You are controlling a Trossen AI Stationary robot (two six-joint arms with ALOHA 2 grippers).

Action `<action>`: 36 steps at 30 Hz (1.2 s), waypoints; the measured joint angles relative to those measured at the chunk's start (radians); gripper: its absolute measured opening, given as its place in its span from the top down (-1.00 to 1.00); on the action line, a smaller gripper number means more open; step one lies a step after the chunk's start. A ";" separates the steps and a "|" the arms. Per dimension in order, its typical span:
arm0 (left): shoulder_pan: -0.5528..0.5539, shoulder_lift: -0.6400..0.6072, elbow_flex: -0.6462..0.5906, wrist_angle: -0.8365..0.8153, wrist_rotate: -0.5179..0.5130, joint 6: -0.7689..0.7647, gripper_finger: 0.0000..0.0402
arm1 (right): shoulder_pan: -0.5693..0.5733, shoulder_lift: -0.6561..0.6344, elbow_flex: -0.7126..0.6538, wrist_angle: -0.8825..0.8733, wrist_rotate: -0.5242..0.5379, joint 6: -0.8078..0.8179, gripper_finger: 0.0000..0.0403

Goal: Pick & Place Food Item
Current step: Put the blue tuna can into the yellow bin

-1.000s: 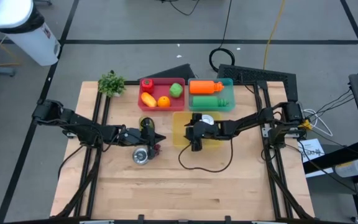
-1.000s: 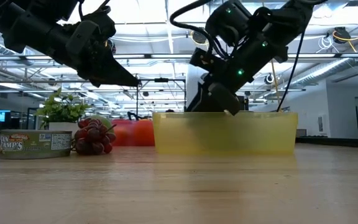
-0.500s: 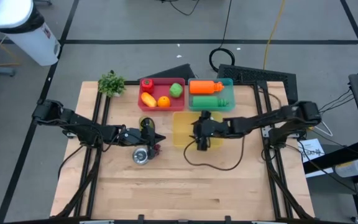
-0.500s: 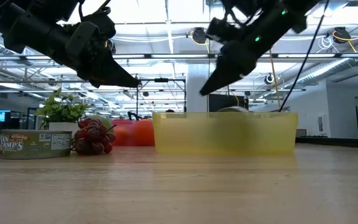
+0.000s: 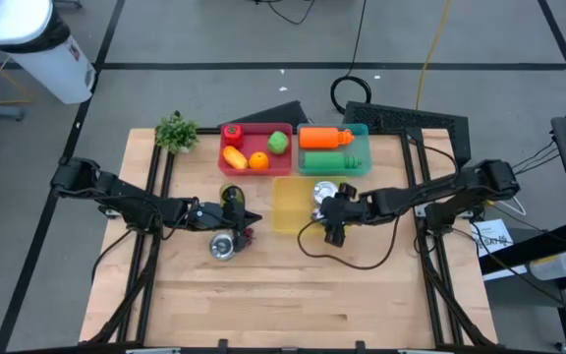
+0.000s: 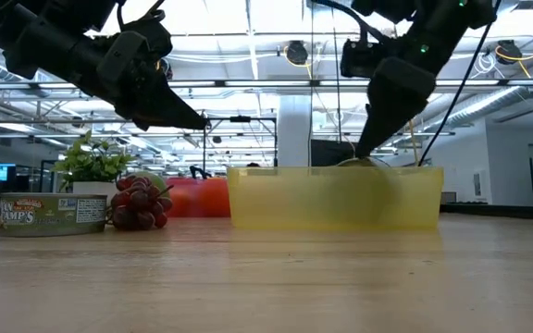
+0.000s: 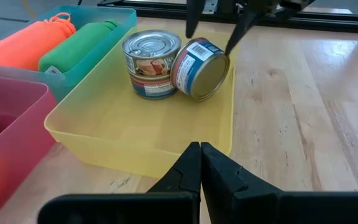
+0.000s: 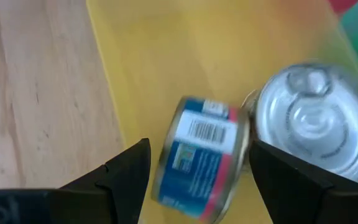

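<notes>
Since the earlier frame we saw the right gripper (image 5: 334, 234) pull off toward the right edge of the yellow tray (image 5: 285, 208) with its fingers apart and empty, leaving a blue-labelled can (image 7: 199, 67) tipped on its side against a stack of two upright cans (image 7: 151, 63) at the tray's far right corner. We judged that placement not yet done, with another can (image 5: 223, 246) and the grapes (image 6: 138, 205) left on the table near its left edge, beside the left gripper (image 5: 254, 217), whose fingers were together on nothing. The two wrist views showed the blue-labelled can leaning; the low view hid both behind the tray's wall.
</notes>
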 joint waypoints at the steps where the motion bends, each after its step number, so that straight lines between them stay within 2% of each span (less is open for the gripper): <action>1: 0.000 0.000 0.000 0.001 0.000 0.000 0.95 | 0.004 0.004 0.000 -0.004 0.000 0.008 -0.27; 15: 0.000 0.000 0.000 -0.001 0.000 -0.003 0.95 | -0.002 0.067 0.000 0.004 0.000 0.015 -0.27; 18: 0.000 0.000 0.000 0.000 0.000 -0.003 0.95 | 0.001 0.066 0.000 0.033 -0.003 0.000 -0.18; 22: 0.000 0.000 0.000 0.000 0.000 -0.003 0.95 | 0.007 0.066 0.000 0.059 -0.049 -0.044 0.07; 27: 0.000 0.000 0.000 0.000 0.000 -0.003 0.95 | -0.002 0.066 0.001 0.061 -0.081 -0.061 0.08; 31: 0.000 0.000 0.000 -0.001 0.000 -0.004 0.95 | -0.002 0.066 0.000 0.099 -0.056 -0.174 0.08; 36: 0.000 0.000 0.000 -0.001 0.000 -0.006 0.95 | 0.024 0.059 0.000 0.285 0.018 -0.462 0.08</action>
